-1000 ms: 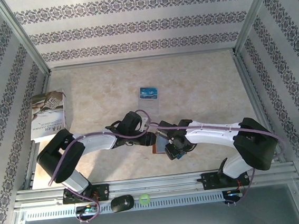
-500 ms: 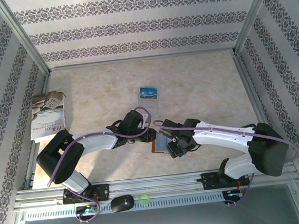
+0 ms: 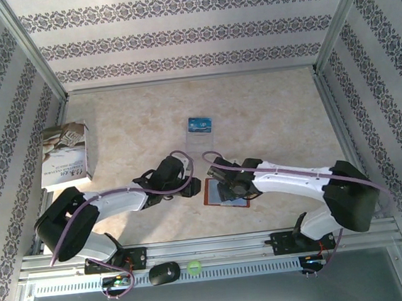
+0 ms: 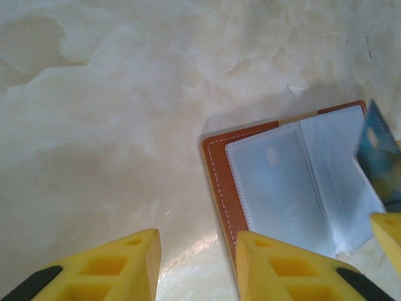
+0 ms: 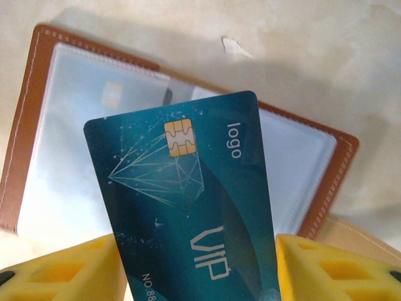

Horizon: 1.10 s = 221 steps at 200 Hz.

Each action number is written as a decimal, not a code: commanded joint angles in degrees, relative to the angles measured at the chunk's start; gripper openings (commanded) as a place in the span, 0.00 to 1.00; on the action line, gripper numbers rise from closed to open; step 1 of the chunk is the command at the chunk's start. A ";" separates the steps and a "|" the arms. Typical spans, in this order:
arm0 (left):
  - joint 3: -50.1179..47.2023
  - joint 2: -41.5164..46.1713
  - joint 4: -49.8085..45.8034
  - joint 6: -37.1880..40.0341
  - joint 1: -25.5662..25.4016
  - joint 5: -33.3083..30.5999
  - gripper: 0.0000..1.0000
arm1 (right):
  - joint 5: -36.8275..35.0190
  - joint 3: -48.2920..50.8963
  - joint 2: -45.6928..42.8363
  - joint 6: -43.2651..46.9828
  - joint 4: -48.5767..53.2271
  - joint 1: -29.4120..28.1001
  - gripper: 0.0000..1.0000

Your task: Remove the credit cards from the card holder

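The card holder (image 3: 218, 197) lies open and flat on the table, with a brown leather rim (image 4: 219, 182) and grey-blue clear sleeves (image 5: 75, 125). My right gripper (image 5: 197, 276) holds a blue credit card (image 5: 188, 207) marked VIP, gripped by its two long edges and held just above the open holder. That card's edge (image 4: 378, 150) also shows at the right of the left wrist view. My left gripper (image 4: 197, 263) stands open over bare table at the holder's left edge, and its right finger (image 4: 282, 263) overlaps the brown rim. Another blue card (image 3: 200, 124) lies farther back on the table.
A pale translucent sheet (image 3: 204, 144) lies under and just in front of the far blue card. A white-grey printed booklet (image 3: 65, 155) rests at the left wall. A black mouse-shaped object (image 3: 163, 273) and a green ball (image 3: 193, 268) sit on the front rail.
The card holder has stayed lying open in place. My left gripper drew back to the left. The right gripper rose a little above the holder with the card.
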<state>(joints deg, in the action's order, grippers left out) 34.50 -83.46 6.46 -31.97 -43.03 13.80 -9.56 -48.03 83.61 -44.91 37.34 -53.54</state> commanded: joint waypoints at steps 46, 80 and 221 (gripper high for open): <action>-1.01 2.21 -1.76 -0.51 0.73 0.24 0.38 | -2.26 -1.22 6.75 -5.92 -6.09 -1.92 0.77; 0.79 2.17 -2.77 0.13 0.68 2.41 0.38 | -5.16 1.67 -2.53 -3.39 -5.63 -1.92 0.79; 17.35 -15.84 -6.10 2.02 -5.67 8.59 0.01 | 22.20 17.56 -11.71 9.21 -21.15 17.20 0.40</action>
<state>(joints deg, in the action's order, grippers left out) 50.39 -98.00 2.76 -30.81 -48.05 21.15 9.41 -31.18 72.05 -37.06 19.20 -37.19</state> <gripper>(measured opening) 0.065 0.402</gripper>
